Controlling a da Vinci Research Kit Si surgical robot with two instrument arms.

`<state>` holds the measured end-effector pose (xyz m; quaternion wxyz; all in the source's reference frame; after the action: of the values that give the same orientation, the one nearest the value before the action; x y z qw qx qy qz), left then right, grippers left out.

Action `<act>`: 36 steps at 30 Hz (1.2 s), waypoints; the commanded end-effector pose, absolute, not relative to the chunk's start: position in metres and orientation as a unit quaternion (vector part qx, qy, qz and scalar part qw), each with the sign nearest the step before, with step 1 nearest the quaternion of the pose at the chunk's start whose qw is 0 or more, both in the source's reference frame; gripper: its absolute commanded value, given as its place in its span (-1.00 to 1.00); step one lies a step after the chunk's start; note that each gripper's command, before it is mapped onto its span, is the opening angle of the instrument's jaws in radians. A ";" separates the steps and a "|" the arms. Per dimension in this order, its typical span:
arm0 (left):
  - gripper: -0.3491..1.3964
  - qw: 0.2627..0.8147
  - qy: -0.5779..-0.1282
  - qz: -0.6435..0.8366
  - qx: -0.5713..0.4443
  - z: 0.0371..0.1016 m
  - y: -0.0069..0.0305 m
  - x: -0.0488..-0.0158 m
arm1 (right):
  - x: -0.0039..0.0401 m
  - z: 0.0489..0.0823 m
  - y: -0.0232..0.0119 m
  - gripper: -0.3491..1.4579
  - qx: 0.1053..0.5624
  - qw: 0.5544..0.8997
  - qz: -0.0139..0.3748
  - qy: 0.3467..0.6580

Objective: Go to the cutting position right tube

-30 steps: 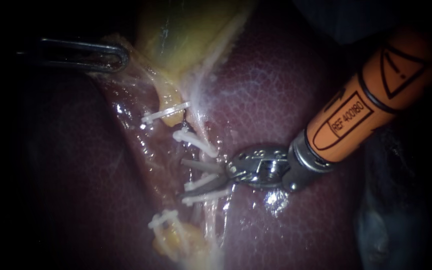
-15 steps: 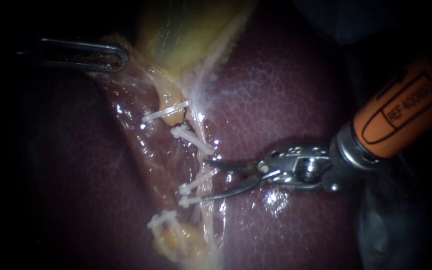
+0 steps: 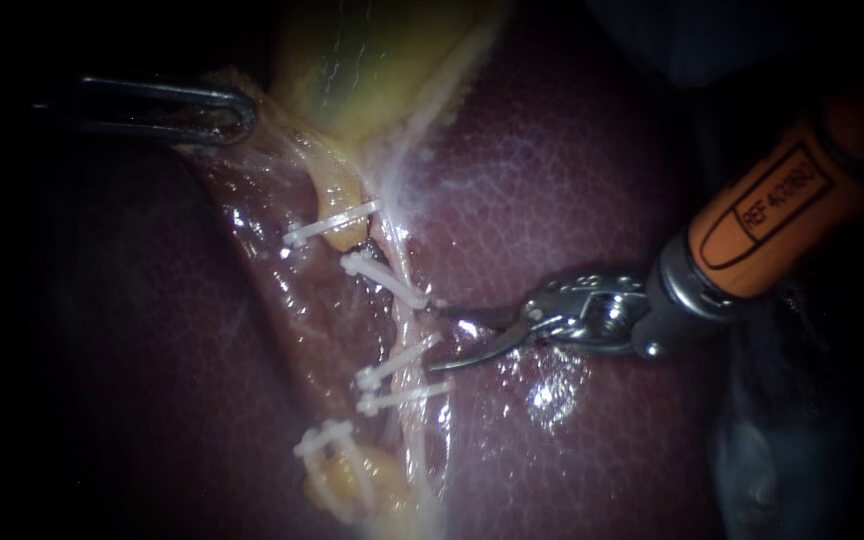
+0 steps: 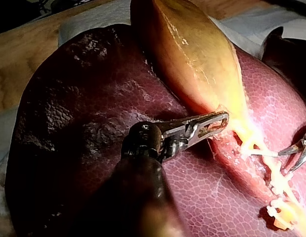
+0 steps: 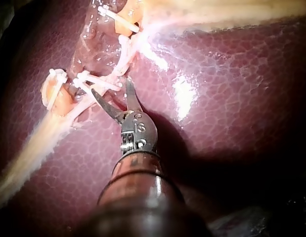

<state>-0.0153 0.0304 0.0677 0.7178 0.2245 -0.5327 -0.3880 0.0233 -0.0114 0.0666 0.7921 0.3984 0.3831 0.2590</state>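
Dark liver (image 3: 572, 180) fills the endoscope view, with the yellow gallbladder (image 3: 352, 70) at its far edge. At far left the left instrument (image 3: 242, 112) has its shaft lost in shadow and its jaws clamped on a fold of gallbladder tissue. From the right comes the right instrument (image 3: 439, 338), its orange shaft cut off by the view's edge. Its blades stand apart just right of the right tube (image 3: 414, 322), level with the bare stretch between white clips (image 3: 387, 280). Whether the tips touch the tube is unclear. Half a second ago the blades reached further left and gaped wider.

From the left wrist, a wooden bench (image 4: 19, 69) and white cloth (image 4: 88, 17) lie beyond the liver; only the right instrument's blade tips show.

From the right wrist, the parted blades point at the clipped tube; glare blurs their contact.
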 end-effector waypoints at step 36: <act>-1.00 0.718 -0.533 -0.388 0.224 0.0679 0.0304 -0.0154 | 0.0302 0.0678 -0.0097 0.57 0.503 0.609 0.213 0.575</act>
<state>-0.0154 0.0304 0.0679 0.7181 0.2238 -0.5325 -0.3883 0.0300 -0.0094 0.0674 0.6053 0.5029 0.5810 0.2079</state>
